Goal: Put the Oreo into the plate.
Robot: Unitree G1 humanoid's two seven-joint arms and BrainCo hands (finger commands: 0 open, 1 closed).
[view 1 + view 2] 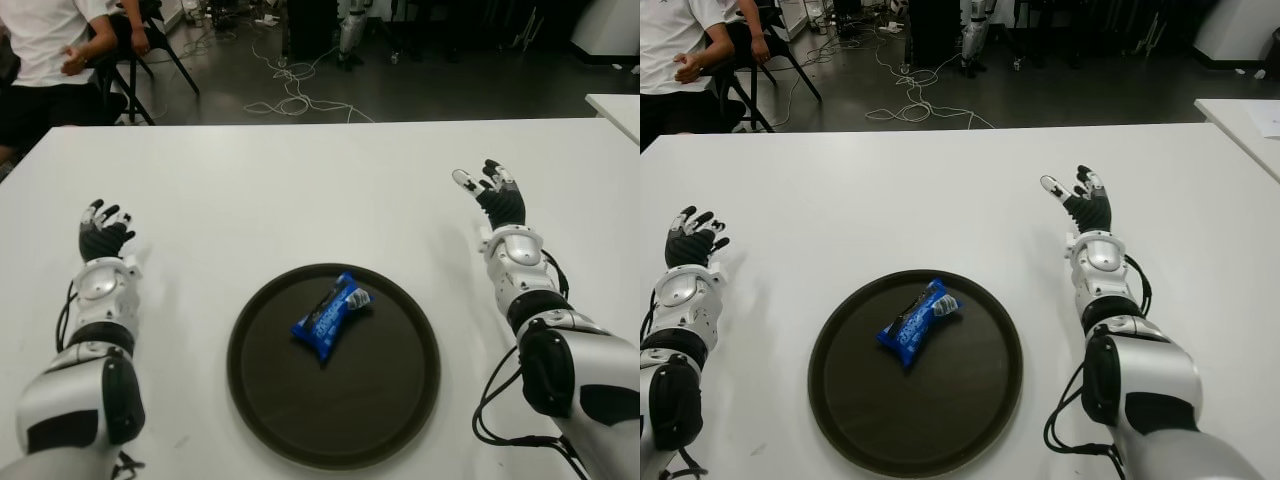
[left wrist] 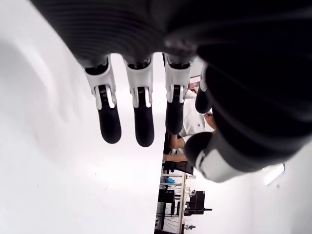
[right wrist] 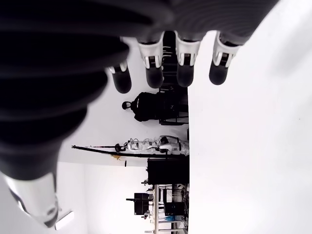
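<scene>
A blue Oreo packet lies inside the round dark plate near the table's front middle, a little toward the plate's far side. My left hand shows well to the left of the plate, fingers relaxed and holding nothing. My right hand shows to the right of the plate and farther back, fingers spread and empty. Neither hand touches the packet or the plate.
The white table spans the view. A second white table corner shows at the far right. A seated person is beyond the table's far left corner, with cables on the floor behind.
</scene>
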